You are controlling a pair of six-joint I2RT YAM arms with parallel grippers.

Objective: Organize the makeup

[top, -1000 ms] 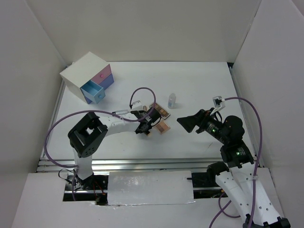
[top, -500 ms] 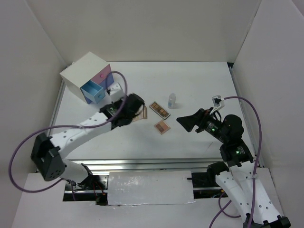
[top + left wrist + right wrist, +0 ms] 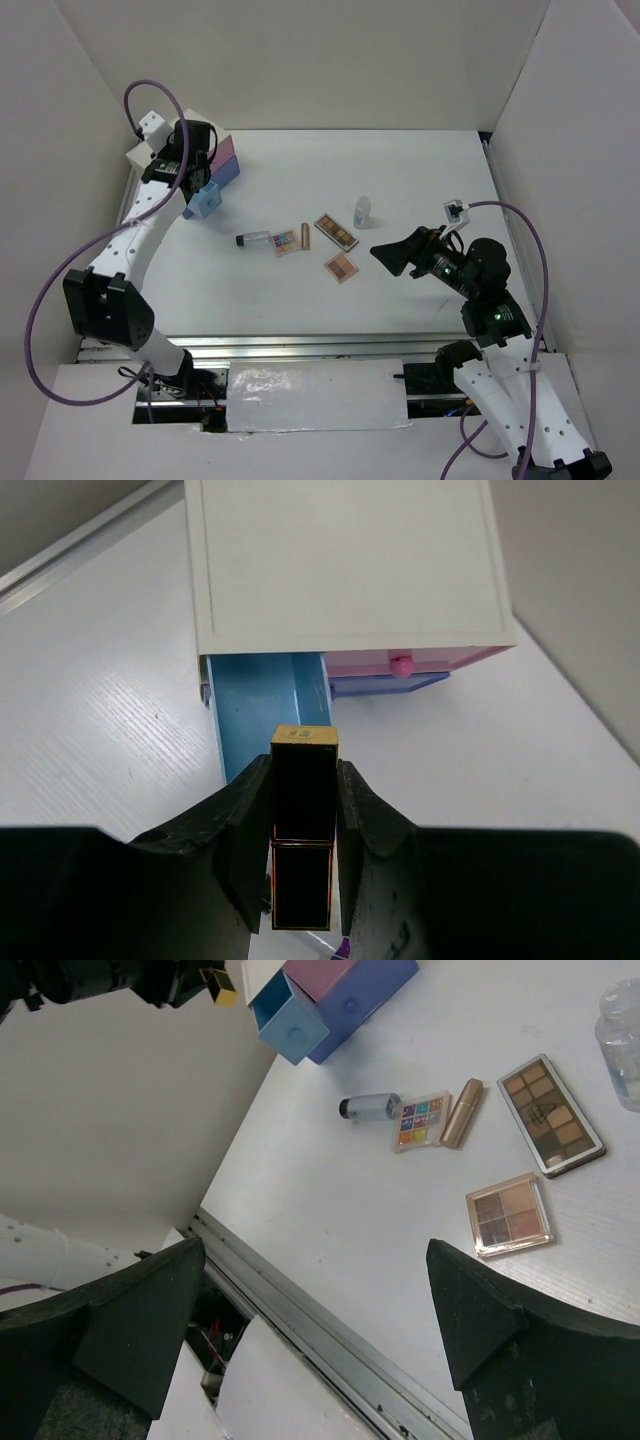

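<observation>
My left gripper (image 3: pixel 196 168) (image 3: pixel 303 770) is shut on a black-gold lipstick (image 3: pixel 303 810) and holds it above the open blue drawer (image 3: pixel 205 201) (image 3: pixel 262 712) of the white box (image 3: pixel 340 560). On the table's middle lie a clear dark-capped tube (image 3: pixel 253 239) (image 3: pixel 370 1107), a multicoloured palette (image 3: pixel 284 243) (image 3: pixel 422 1121), a rose-gold lipstick (image 3: pixel 306 236) (image 3: pixel 461 1113), a brown palette (image 3: pixel 336 232) (image 3: pixel 551 1115) and a tan palette (image 3: pixel 341 266) (image 3: pixel 509 1214). A small clear bottle (image 3: pixel 362 211) (image 3: pixel 622 1040) stands behind them. My right gripper (image 3: pixel 385 255) (image 3: pixel 312 1250) is open and empty, raised to the right of them.
The box's pink drawer (image 3: pixel 226 152) (image 3: pixel 420 660) is shut, with a purple one under it. White walls enclose the table on the left, back and right. A metal rail (image 3: pixel 300 345) runs along the near edge.
My left arm has swung from the middle of the table back-left to the white box, carrying the black-gold lipstick. The tube, multicoloured palette and rose-gold lipstick now lie uncovered. The right arm has stayed put.
</observation>
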